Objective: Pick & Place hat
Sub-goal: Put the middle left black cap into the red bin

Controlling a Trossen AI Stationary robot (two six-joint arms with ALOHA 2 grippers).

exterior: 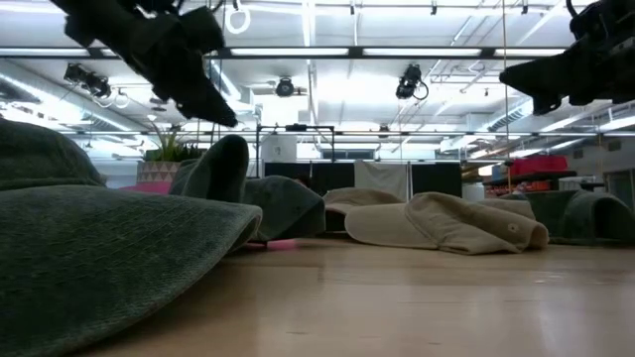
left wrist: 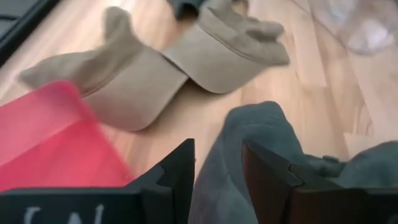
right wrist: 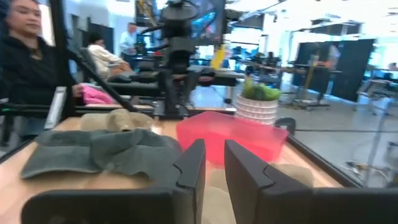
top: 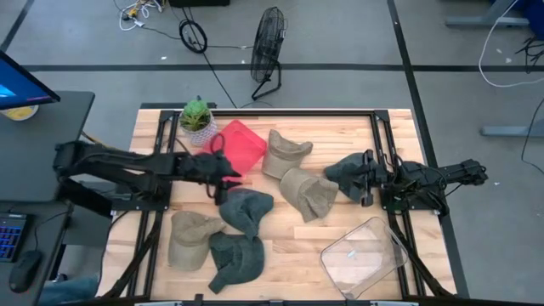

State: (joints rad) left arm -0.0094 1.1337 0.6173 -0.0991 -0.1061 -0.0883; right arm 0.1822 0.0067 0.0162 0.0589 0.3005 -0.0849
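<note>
- High view: six soft fabric hats lie on the pale wood-plank tabletop (top: 280, 246). The left hand (top: 223, 181) hovers over the dark grey-green cloth hat (top: 246, 210) near the middle, just beside the pink plastic bin (top: 242, 143). The clear plastic tray (top: 361, 255) sits well apart, by the front-right corner. The right hand (top: 367, 177) hangs at the right side next to another dark grey hat (top: 344, 170).
- Low view: the target hat's crown (exterior: 223, 169) stands up floppy, with the left arm's hand (exterior: 203, 94) above it, apart from the cloth.
- Left wrist view: hand (left wrist: 217, 165) has its jaws parted, still above the grey-green hat (left wrist: 261, 134); not pinched yet, I judge. Two tan cloth hats (left wrist: 186, 62) lie beyond.
- Right wrist view: right hand (right wrist: 213, 163) has its fingers only a narrow gap apart and grips nothing; pink bin (right wrist: 233, 134) ahead.
- Handling, my guess: light, limp, not fragile and prob. not slippery. Best hold is the thick crown fold or brim edge; expect droop & swing once lifted.
</note>
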